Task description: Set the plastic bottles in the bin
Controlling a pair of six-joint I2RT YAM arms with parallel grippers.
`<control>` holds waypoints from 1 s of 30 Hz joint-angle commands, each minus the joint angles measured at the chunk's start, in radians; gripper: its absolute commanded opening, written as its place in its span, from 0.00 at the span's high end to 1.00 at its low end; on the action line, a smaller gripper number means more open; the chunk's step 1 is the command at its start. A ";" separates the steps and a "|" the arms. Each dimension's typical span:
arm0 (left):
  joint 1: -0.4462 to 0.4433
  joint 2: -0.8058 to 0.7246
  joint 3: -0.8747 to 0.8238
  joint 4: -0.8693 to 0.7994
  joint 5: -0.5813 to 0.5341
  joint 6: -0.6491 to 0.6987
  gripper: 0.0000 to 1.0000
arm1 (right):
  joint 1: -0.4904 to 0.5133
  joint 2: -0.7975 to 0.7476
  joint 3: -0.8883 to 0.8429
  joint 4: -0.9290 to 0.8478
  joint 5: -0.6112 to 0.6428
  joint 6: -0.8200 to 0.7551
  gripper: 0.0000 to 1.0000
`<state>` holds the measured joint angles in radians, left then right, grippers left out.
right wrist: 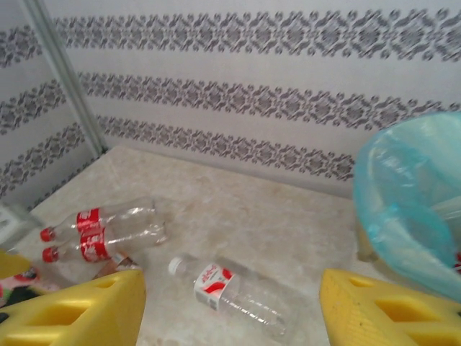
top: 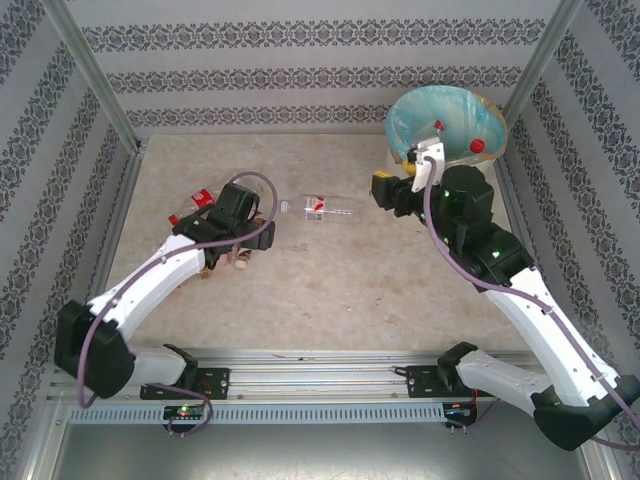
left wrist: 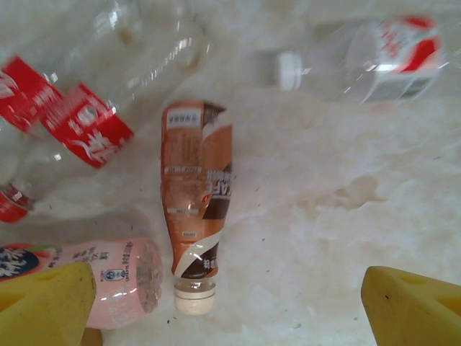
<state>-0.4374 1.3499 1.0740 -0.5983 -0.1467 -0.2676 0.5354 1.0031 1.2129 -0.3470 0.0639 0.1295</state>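
Several plastic bottles lie on the table under my left gripper [top: 236, 238]. In the left wrist view an orange-brown bottle [left wrist: 196, 194] with a cream cap lies lengthwise, left of centre between the open yellow fingers [left wrist: 45, 306]. A pink bottle [left wrist: 108, 281] lies below the left finger, and two red-labelled clear bottles [left wrist: 86, 126] lie beyond. A clear bottle with a white cap and red-white label [top: 322, 210] lies alone mid-table. The bin [top: 447, 122], cream with a turquoise liner, stands at the back right with red-capped bottles inside. My right gripper [top: 386, 190] hovers open and empty just left of the bin.
Patterned walls and metal posts [top: 92, 75] enclose the table on three sides. Bare tabletop [top: 350, 290] stretches between the arms toward the near rail. In the right wrist view the bin's liner [right wrist: 414, 202] is close on the right.
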 commanded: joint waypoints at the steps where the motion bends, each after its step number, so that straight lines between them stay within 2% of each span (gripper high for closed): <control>1: 0.079 0.068 0.025 -0.008 0.084 -0.037 0.05 | 0.043 -0.010 -0.034 0.037 0.039 0.030 0.34; 6: 0.152 0.172 0.021 0.060 0.148 -0.046 0.06 | 0.092 -0.036 -0.087 0.030 0.018 0.063 0.33; 12: 0.154 0.253 0.027 0.092 0.151 -0.035 0.08 | 0.100 -0.088 -0.137 0.039 0.088 0.000 0.28; 18: 0.154 0.328 -0.003 0.148 0.133 -0.037 0.10 | 0.098 -0.070 -0.060 0.029 0.108 -0.108 0.27; 22: 0.154 0.370 -0.004 0.182 0.176 -0.044 0.17 | 0.098 -0.069 -0.052 0.058 0.103 -0.130 0.26; 30: 0.153 0.377 0.016 0.183 0.216 -0.031 0.40 | 0.098 -0.067 -0.055 0.061 0.102 -0.115 0.26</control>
<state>-0.2867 1.7416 1.0740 -0.4347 0.0467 -0.2996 0.6312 0.9436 1.1370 -0.3092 0.1455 0.0223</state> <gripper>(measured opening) 0.609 0.735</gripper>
